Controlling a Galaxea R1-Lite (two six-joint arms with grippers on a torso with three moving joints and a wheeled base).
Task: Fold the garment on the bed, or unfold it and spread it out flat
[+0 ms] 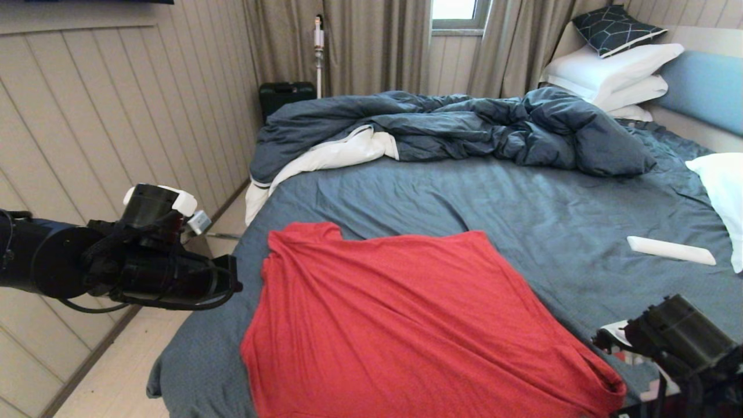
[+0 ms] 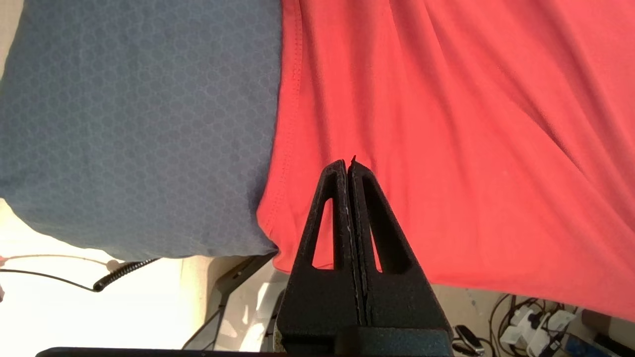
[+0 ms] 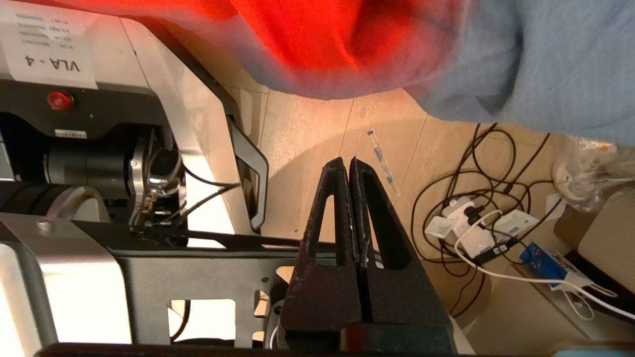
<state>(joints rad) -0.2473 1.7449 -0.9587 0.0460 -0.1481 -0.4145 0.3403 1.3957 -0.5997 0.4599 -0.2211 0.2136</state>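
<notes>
The garment (image 1: 406,325), a plain red T-shirt, lies spread over the near part of the bed (image 1: 522,215), with soft creases and its near right corner bunched at the bed's edge. My left arm (image 1: 162,273) hangs beside the bed's near left corner. In the left wrist view the left gripper (image 2: 349,163) is shut and empty, over the garment (image 2: 446,124) just inside its hemmed edge, next to the blue sheet (image 2: 139,124). My right arm (image 1: 679,342) sits low at the near right. The right gripper (image 3: 349,161) is shut and empty over the floor, below the garment's edge (image 3: 317,34).
A rumpled dark blue duvet (image 1: 464,128) lies across the far half of the bed, with white pillows (image 1: 615,69) at the headboard and another (image 1: 722,197) at the right. A flat white object (image 1: 670,251) rests on the sheet. Cables and power strips (image 3: 471,228) lie on the floor.
</notes>
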